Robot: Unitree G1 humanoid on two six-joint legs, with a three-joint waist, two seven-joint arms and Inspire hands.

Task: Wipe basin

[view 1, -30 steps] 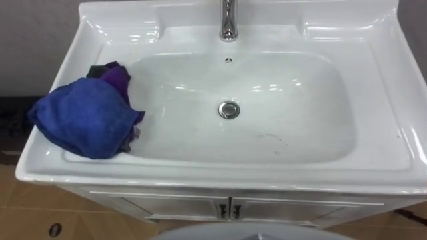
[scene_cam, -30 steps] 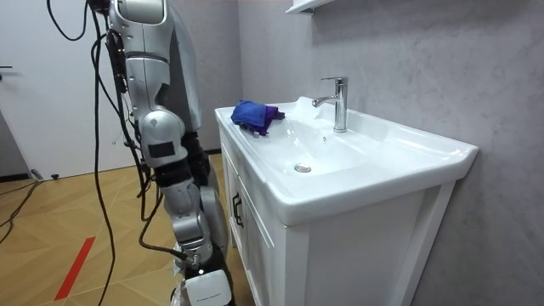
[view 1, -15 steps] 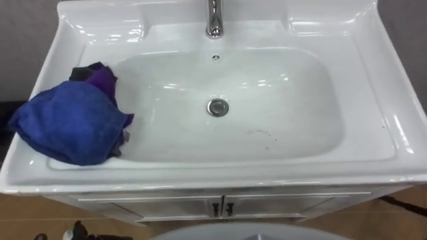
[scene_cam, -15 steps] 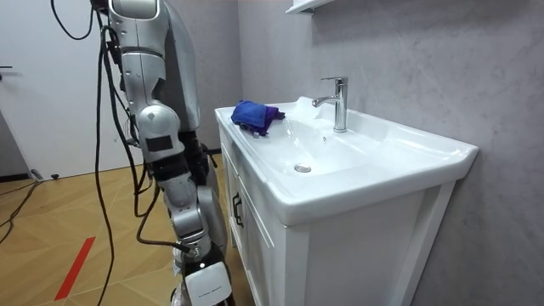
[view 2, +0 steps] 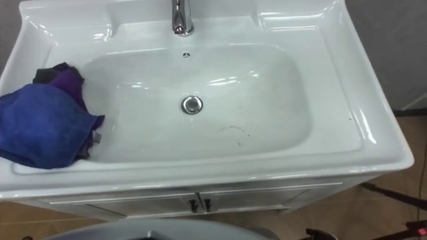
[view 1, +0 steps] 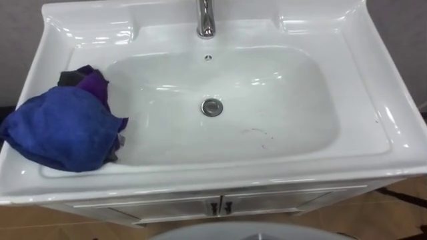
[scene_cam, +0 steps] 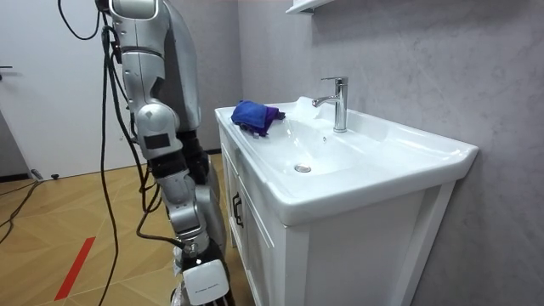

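Fingers of the low-hanging right hand [scene_cam: 205,286] are showing too little to tell, the eye view is merely drifting, and the blue cloth [view 1: 63,130] is lying ungrasped at frame left on the basin [view 1: 373,120] rim.

Washroom corner: white ceramic basin [view 1: 393,133] set on a white vanity cabinet [scene_cam: 255,246], chrome tap [scene_cam: 339,104], grey plaster wall [scene_cam: 425,59], wood parquet floor [scene_cam: 59,221].

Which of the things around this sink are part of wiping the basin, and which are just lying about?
For the job: the basin; the blue cloth bunched on its left rim; faint dark marks on the basin floor, right of the drain.

Just there: the faucet; a purple cloth tucked behind the blue one; the cabinet doors below.
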